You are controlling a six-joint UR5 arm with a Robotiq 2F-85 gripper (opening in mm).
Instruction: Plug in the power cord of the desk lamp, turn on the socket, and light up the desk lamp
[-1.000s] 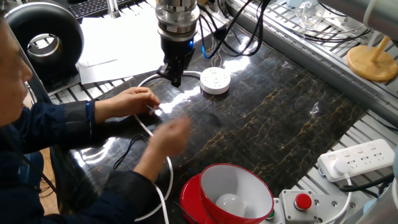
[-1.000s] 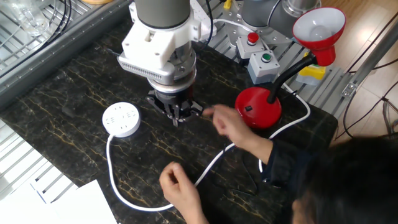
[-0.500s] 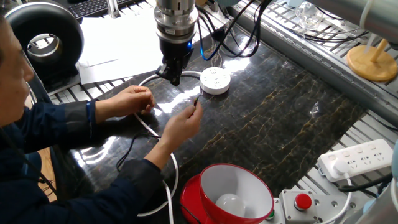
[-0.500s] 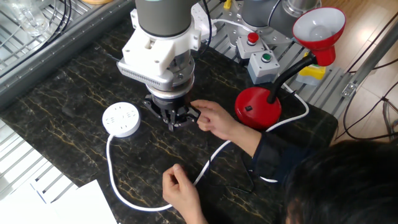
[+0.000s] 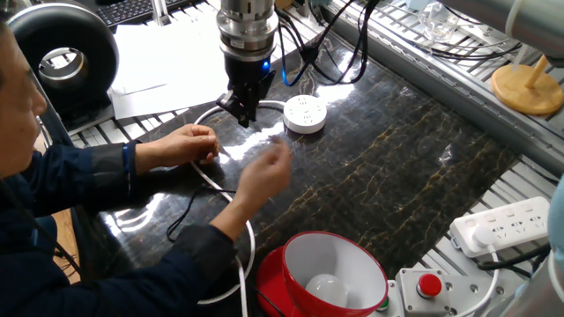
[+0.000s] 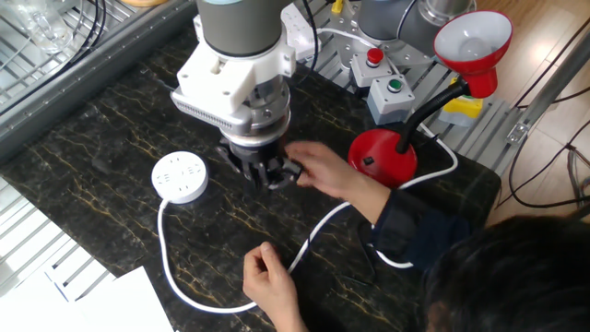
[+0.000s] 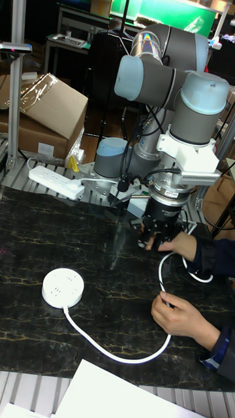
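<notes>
Near edge: desk lamp point(image 5: 322, 277) is sitting shade-up. Person's hand point(image 6: 323, 173) is reaching at the gripper point(image 6: 267, 175); grip state can't tell. Power cord point(image 5: 181, 216) is trailing toward the person. Socket point(image 6: 180, 177) is lying flat, holes up, beyond gripper.

One fixed view looks down from above the seated person's side, across the dark marbled counter point(image 5: 397, 167), with the robot's black two-finger hand point(image 5: 244, 109) far up the picture and the glossy red cone-shaded desk lamp point(image 5: 330, 273) nearest the lens. The other fixed view faces back from the opposite side, closer, steeply downward. The tall fixed view stands raised above the counter, looking obliquely down at the hand. All three share the small round white socket point(image 6: 180, 177) beside the hand.
</notes>
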